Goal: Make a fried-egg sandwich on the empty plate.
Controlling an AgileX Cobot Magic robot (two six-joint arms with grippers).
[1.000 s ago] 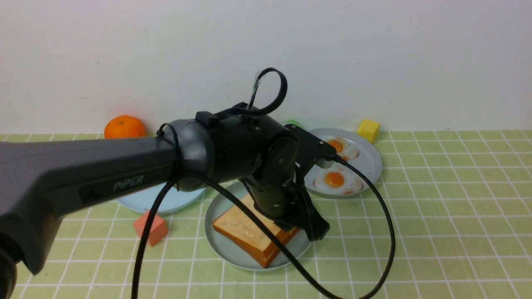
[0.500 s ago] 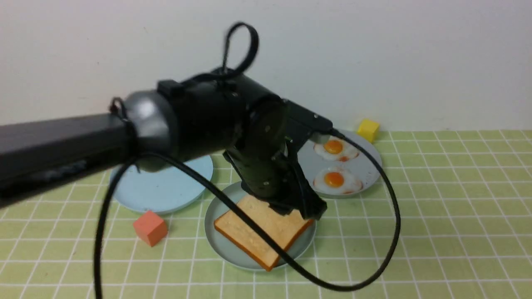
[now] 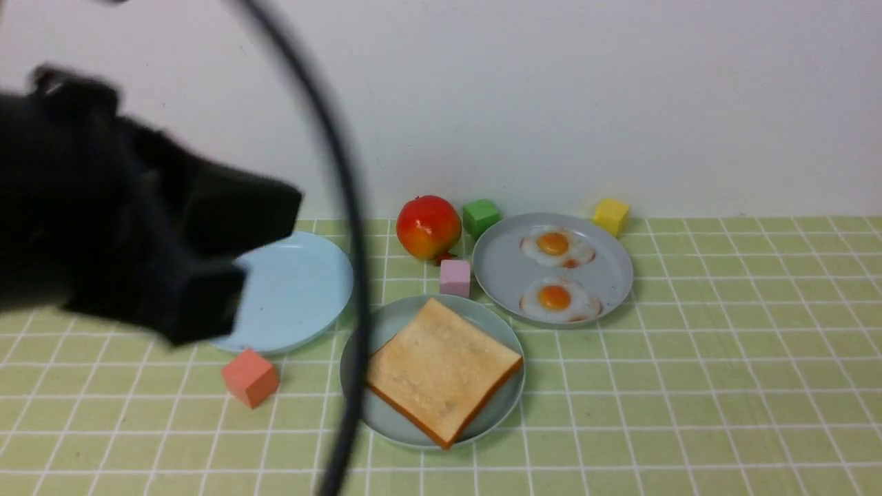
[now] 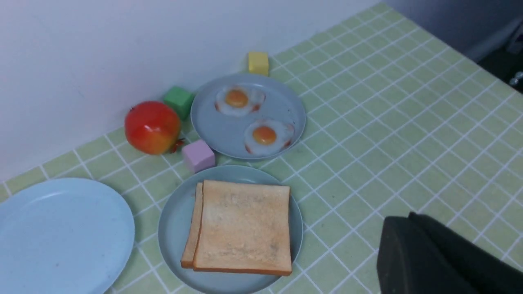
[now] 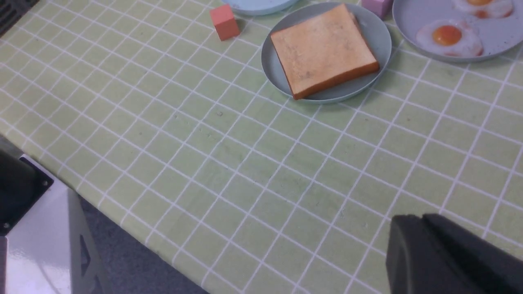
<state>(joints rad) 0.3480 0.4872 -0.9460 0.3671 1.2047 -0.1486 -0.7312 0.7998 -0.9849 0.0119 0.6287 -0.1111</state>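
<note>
The sandwich [image 3: 441,368] lies on the mint-teal plate [image 3: 406,313] in the middle: two toast slices stacked, the lower slice's edge [image 4: 197,224] peeking out in the left wrist view. What lies between them is hidden. Two fried eggs [image 3: 555,246] [image 3: 557,300] lie on the grey plate [image 3: 606,275] behind and to the right. My left arm [image 3: 138,241] is a blurred black mass raised at the left; its gripper [image 4: 410,214] is shut and empty. My right gripper [image 5: 423,216] is shut and empty over the near table, short of the plate [image 5: 273,69].
A light-blue plate [image 3: 296,289] sits left of the sandwich, a red cube [image 3: 249,377] in front of it. A red apple [image 3: 428,226], green cube [image 3: 480,217] and pink cube [image 3: 455,277] stand behind; a yellow cube [image 3: 610,215] by the wall. A cable [image 3: 351,275] hangs across.
My left arm has lifted off the top toast slice and swung up and left, away from the plate. The slice stays flat on the stack.
</note>
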